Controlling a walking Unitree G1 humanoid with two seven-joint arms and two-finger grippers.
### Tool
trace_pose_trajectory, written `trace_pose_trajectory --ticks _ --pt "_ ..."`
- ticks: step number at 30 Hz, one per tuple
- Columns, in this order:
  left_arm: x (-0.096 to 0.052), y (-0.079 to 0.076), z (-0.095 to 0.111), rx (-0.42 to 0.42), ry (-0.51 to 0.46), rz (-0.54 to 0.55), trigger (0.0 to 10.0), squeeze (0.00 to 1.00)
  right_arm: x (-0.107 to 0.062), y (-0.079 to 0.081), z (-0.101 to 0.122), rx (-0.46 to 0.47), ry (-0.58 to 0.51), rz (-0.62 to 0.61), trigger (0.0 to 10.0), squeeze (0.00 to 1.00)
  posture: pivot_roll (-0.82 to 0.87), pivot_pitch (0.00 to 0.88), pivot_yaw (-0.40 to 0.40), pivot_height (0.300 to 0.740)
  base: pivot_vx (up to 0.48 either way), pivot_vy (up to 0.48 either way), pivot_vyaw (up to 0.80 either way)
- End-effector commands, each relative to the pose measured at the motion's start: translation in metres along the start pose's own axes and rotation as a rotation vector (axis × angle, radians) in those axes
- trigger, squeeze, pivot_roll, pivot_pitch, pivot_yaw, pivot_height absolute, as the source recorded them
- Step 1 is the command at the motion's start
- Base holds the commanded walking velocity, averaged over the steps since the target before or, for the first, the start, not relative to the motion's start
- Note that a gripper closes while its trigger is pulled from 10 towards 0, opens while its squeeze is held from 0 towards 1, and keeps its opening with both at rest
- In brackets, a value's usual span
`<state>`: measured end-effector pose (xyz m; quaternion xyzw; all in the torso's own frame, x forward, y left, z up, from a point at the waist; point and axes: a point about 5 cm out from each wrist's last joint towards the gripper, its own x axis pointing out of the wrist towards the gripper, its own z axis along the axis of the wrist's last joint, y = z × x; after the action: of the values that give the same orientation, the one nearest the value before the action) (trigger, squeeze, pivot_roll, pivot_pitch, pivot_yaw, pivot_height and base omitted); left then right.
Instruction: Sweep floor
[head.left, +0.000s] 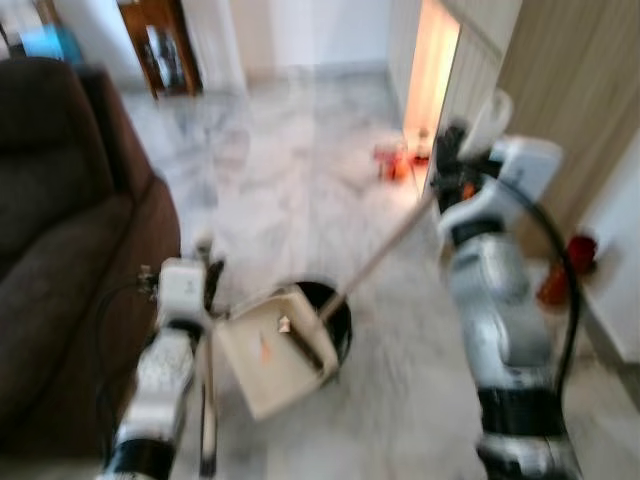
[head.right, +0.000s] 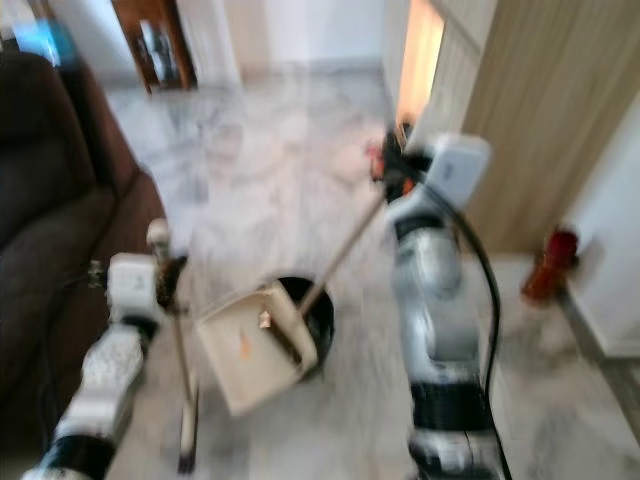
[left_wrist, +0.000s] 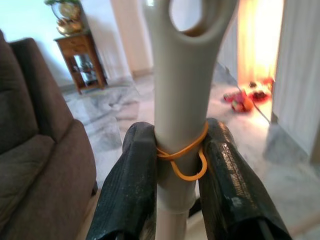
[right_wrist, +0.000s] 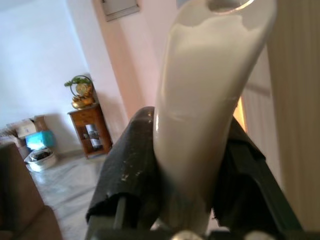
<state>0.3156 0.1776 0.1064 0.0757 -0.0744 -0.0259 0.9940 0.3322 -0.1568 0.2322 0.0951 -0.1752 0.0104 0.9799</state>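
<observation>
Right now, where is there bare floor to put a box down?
Bare grey marble floor lies between the brown sofa and the lit doorway. It is crowded near the beige dustpan, and red toys clutter the doorway.

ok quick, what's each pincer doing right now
Left pincer: closed on the broom handle.
Right pincer: closed on the dustpan handle, dustpan on the floor.

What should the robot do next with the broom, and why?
Probably pull the broom a bit further toward the dustpan. The right end effector grips the dustpan's handle, the left end effector holds the broom handle, and some bits already lie in the pan.
</observation>
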Motion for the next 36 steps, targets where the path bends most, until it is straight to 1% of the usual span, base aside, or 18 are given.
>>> trace_pose_trajectory --ticks 1,14,21,28,34,36 --pt "0.0009 0.0122 0.0081 0.008 -0.047 0.034 10.0 0.0 0.0046 0.0179 0.0171 0.031 -0.09 0.056 10.0 0.0 0.11 0.0 0.046 0.74 0.356 0.0 0.0" --pt "0.0016 0.0127 0.0091 0.012 -0.05 0.035 10.0 0.0 0.0055 0.019 0.0183 0.038 -0.097 0.062 10.0 0.0 0.11 0.0 0.047 0.74 0.355 0.0 0.0" --pt "0.002 0.0145 0.01 0.01 -0.052 0.038 10.0 0.0 0.0067 0.0212 0.0186 0.025 -0.099 0.075 10.0 0.0 0.12 0.0 0.045 0.74 0.356 0.0 0.0" --pt "-0.0001 0.0151 0.0088 0.01 -0.049 0.043 10.0 0.0 0.0062 0.024 0.0182 0.023 -0.101 0.087 10.0 0.0 0.12 0.0 0.043 0.74 0.354 0.0 0.73" --pt "-0.0007 0.0151 0.0089 0.007 -0.052 0.046 10.0 0.0 0.0058 0.0246 0.018 0.036 -0.099 0.089 10.0 0.0 0.12 0.0 0.042 0.74 0.321 0.0 0.0" --pt "-0.0009 0.0149 0.009 0.005 -0.053 0.047 10.0 0.0 0.0057 0.0245 0.0181 0.036 -0.1 0.09 10.0 0.0 0.13 0.0 0.041 0.74 0.0 0.0 0.0"
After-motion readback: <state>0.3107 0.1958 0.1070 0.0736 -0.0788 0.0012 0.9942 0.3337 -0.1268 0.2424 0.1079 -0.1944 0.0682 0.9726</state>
